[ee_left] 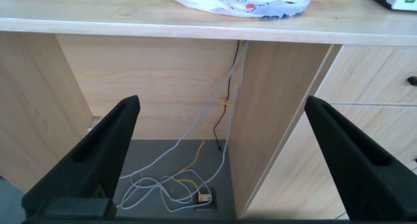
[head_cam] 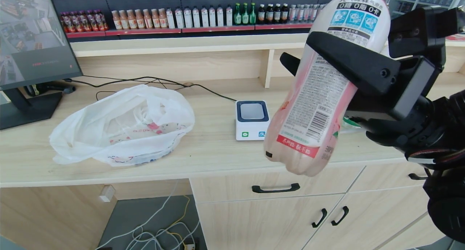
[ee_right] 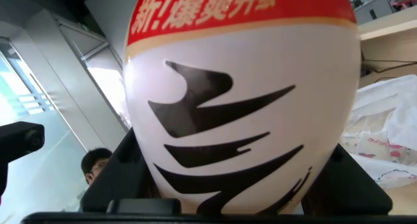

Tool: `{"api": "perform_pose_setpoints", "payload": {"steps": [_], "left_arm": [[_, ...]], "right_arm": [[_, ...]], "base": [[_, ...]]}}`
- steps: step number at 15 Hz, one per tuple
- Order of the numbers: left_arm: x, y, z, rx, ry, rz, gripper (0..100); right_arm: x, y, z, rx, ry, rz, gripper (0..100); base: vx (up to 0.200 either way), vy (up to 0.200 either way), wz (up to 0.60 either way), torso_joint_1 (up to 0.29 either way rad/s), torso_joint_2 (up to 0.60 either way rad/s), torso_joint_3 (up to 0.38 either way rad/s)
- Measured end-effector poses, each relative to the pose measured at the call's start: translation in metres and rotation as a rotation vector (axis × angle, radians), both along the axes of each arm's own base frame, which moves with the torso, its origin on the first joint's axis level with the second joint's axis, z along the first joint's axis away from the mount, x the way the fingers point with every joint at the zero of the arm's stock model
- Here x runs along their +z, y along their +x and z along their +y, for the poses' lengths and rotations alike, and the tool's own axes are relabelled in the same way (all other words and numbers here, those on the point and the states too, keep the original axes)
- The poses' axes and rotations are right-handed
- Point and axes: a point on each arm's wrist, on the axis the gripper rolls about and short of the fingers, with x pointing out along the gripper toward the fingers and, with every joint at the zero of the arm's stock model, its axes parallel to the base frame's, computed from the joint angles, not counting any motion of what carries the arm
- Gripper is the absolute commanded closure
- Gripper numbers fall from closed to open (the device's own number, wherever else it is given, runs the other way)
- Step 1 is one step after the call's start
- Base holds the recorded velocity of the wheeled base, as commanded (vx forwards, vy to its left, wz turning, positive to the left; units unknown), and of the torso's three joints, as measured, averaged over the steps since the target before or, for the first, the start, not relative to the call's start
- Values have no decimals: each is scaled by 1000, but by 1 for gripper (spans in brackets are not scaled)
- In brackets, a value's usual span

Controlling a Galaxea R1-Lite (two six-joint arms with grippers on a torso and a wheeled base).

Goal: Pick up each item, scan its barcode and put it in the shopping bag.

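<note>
The right gripper (head_cam: 300,51) grasps the bottle (head_cam: 312,108) around its upper half: one black finger (head_cam: 348,61) lies across the label on the near side, and the tip of the other finger shows behind the far side of the bottle. The bottle is in the air, tilted, with its cap end up and its pale base down. Its barcode faces the head camera. In the head view it stands to the right of the scanner (head_cam: 252,120), which sits on the wooden counter (head_cam: 218,148). The white shopping bag (head_cam: 123,126) lies on the counter left of the scanner. The right arm is raised at the right side. The left gripper (ee_left: 221,103) is low, before the open space under the counter, its fingers spread wide and holding nothing.
</note>
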Motion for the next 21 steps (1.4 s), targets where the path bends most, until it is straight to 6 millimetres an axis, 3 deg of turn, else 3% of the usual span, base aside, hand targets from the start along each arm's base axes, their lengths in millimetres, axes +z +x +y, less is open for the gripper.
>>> {"api": "perform_pose_setpoints", "payload": {"steps": [16, 21], "left_arm": [[0, 0, 0, -1, 0, 0, 0], [0, 0, 0, 0, 0, 0, 0]], "right_arm": [[-9, -12, 13, 77, -68, -88, 100], [-17, 0, 5, -71, -119, -264, 100]], "base": [[0, 0, 0, 0, 0, 0], [0, 0, 0, 0, 0, 0]]}}
